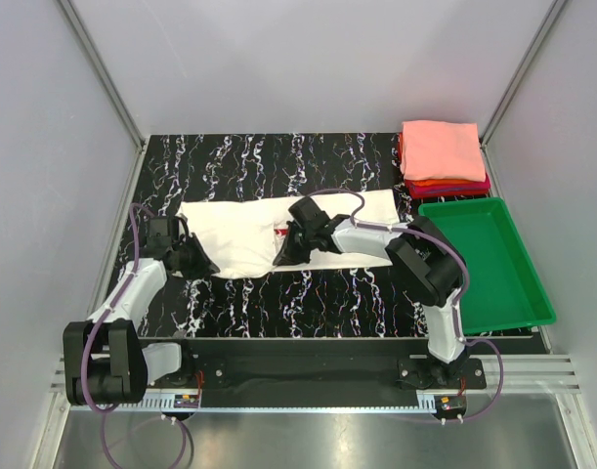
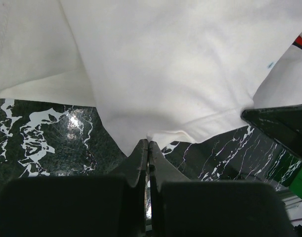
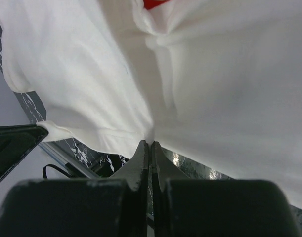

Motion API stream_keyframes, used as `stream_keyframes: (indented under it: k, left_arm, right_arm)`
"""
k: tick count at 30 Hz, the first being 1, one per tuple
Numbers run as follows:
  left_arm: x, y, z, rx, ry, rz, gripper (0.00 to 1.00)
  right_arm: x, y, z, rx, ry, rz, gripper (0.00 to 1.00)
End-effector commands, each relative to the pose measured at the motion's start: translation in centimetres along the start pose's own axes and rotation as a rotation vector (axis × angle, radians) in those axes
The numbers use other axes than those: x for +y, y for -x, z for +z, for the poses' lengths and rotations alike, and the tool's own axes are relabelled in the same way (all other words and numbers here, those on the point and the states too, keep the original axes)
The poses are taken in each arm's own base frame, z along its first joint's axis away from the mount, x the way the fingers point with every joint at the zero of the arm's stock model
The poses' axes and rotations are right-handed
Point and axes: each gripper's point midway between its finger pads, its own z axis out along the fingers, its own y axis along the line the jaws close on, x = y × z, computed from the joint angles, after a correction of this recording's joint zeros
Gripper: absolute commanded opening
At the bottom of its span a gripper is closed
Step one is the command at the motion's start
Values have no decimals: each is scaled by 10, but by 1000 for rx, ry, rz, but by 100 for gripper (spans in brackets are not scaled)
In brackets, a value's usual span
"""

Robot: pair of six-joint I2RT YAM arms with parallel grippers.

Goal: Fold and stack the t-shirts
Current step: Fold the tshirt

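Cream-white shirt [image 1: 234, 230] lies spread on the dark marbled table [image 1: 308, 293], its long axis running left to right, and both grippers have it by the near edge. The left gripper [image 1: 196, 262] sits at the near-left corner with its fingers squeezed together on the cloth; its wrist view shows the fabric drawn to a small peak at the tips. The right gripper [image 1: 283, 257] is clamped the same way on the near edge, about midway along the shirt and just near of the red print [image 1: 278, 232].

From both hands the body of the shirt lies to the far side. The coming move therefore looks like carrying the near edge away, over toward the far edge, with the crease along the long axis. The two grips cover only the left half. The right half has no hold on it and may lag or wrinkle.

Farther off, the green tray [image 1: 484, 264] lies at the right. The stack of folded shirts [image 1: 440, 156] sits in the far-right corner, nearer the right arm.
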Motion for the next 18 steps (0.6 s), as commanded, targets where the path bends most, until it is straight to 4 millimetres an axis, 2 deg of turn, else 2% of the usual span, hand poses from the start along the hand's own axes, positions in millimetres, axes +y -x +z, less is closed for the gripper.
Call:
stream_keyframes:
  k: [1,9,14,18]
  left_arm:
    - [2,9,1,-52,20,-15,0]
    - [7,10,4,-50,41,-18,0]
    - [12,8,6,-48,59,-15,0]
    - [12,16,4,-77,76,1,0]
  right_arm:
    - [13,-4,-12,-33,27,25,0]
    - [15,-5,-11,-84,57,90,0]
    - [9,-8,5,-57,52,85,0]
    - [19,-9,15,-16,89,52,3]
